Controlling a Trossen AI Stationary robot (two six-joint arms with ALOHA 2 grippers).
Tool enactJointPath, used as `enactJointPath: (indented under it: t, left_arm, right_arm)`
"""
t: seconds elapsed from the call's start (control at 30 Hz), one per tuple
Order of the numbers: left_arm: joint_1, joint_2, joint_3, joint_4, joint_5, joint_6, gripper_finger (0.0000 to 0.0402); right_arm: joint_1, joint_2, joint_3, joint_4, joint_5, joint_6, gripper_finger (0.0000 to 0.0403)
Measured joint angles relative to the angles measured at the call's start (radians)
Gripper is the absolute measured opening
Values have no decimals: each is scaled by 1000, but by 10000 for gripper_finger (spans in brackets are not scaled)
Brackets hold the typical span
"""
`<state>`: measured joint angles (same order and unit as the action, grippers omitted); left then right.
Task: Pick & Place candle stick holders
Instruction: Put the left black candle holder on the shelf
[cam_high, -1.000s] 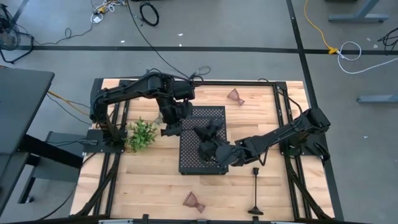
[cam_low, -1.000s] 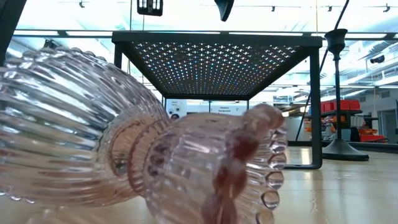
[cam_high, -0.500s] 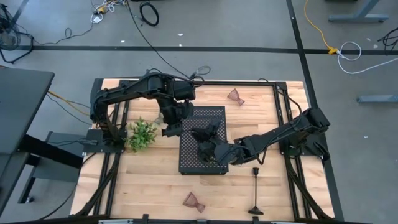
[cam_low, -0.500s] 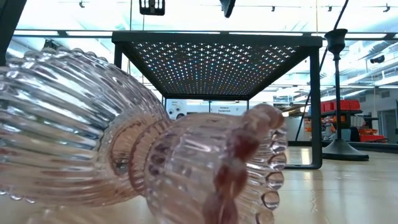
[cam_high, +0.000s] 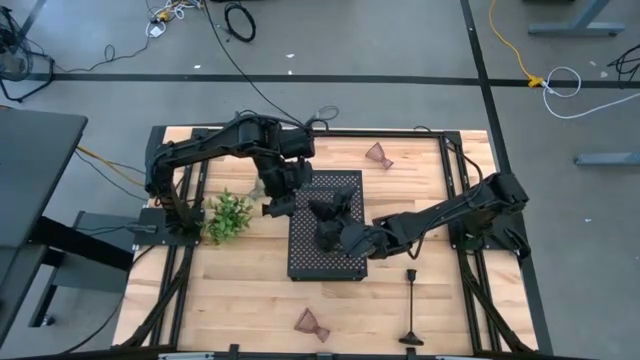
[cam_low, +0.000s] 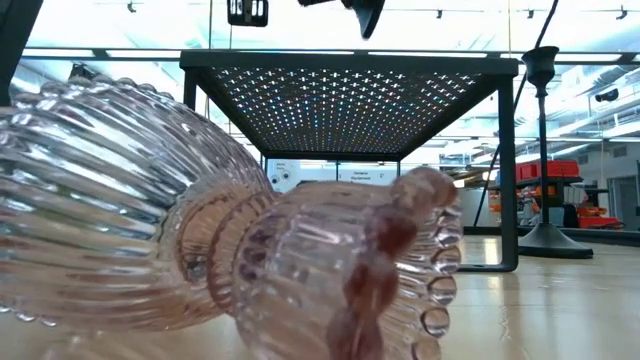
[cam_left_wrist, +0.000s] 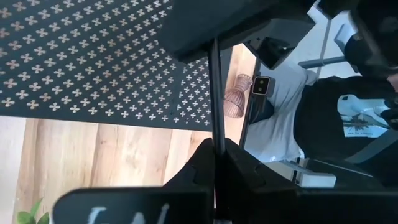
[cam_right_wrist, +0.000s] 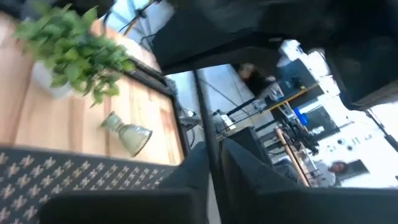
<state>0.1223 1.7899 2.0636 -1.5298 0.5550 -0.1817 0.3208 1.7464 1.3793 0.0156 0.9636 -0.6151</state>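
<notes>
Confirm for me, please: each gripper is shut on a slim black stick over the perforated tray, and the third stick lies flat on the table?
Not quite. In the high view the black candle stick holder stands upright on its disc base, not flat. The left gripper and right gripper are each empty over the tray.

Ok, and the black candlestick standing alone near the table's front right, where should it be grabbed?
Take the candlestick by its slim stem, about midway up, with the fingers coming in level from the side. The low view shows it upright on a flat disc base, which looks too wide and low to pinch.
</notes>
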Motion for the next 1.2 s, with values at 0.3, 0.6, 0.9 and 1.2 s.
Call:
enactJointPath:
  t: [0.3, 0.6, 0.9, 1.2]
  left_arm:
    - [0, -1, 2, 26, -18, 41, 31]
    - [5, -4, 33, 48, -54, 150, 47]
    - [12, -9, 172, 31, -12, 187, 82]
    - [9, -83, 266, 1, -48, 248, 107]
  right_arm:
    - [1, 1, -1, -36, 19, 37, 6]
    - [1, -9, 3, -86, 31, 113, 4]
    - [20, -67, 1, -213, 47, 242, 1]
    - [35, -142, -36, -428, -135, 597, 1]
